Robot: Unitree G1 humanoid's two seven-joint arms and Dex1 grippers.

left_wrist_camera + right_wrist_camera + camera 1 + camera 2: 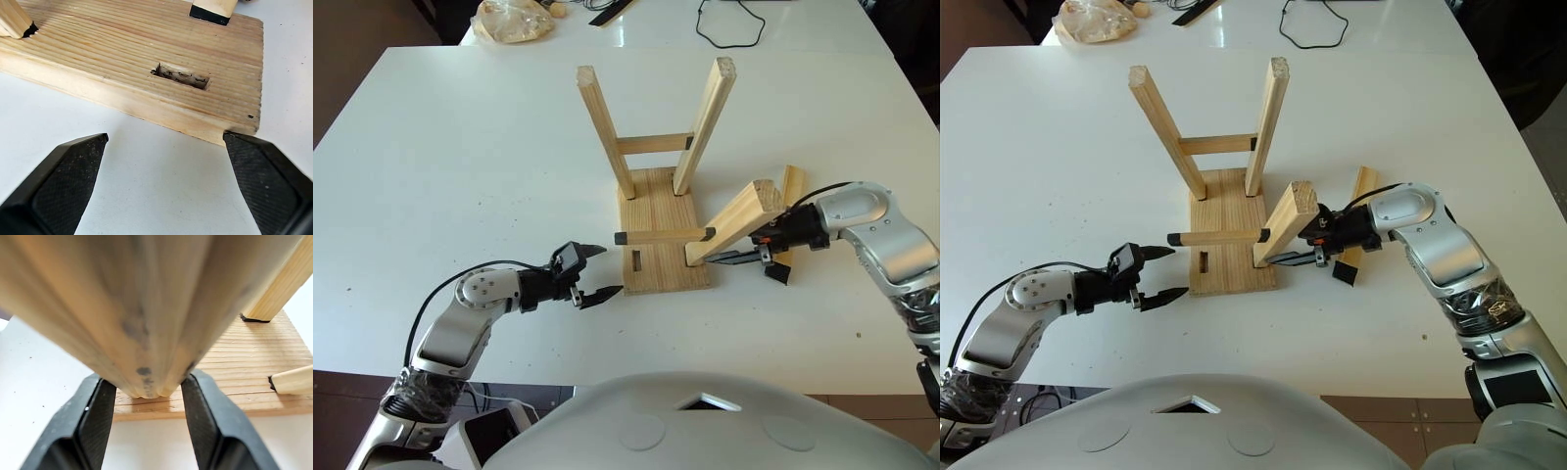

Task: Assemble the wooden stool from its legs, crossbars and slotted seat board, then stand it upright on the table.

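The right gripper (148,399) pinches the tilted leg (146,308), its foot's seating unclear between the fingers (98,416); the left gripper (165,137), spread wide, faces the seat board (122,44) with its empty slot (182,76) just ahead.

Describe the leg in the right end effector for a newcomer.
On the white table lies the seat board, two legs standing at its far end. At its near right corner, the right end effector grips the one steeply tilted leg, crossbar attached.
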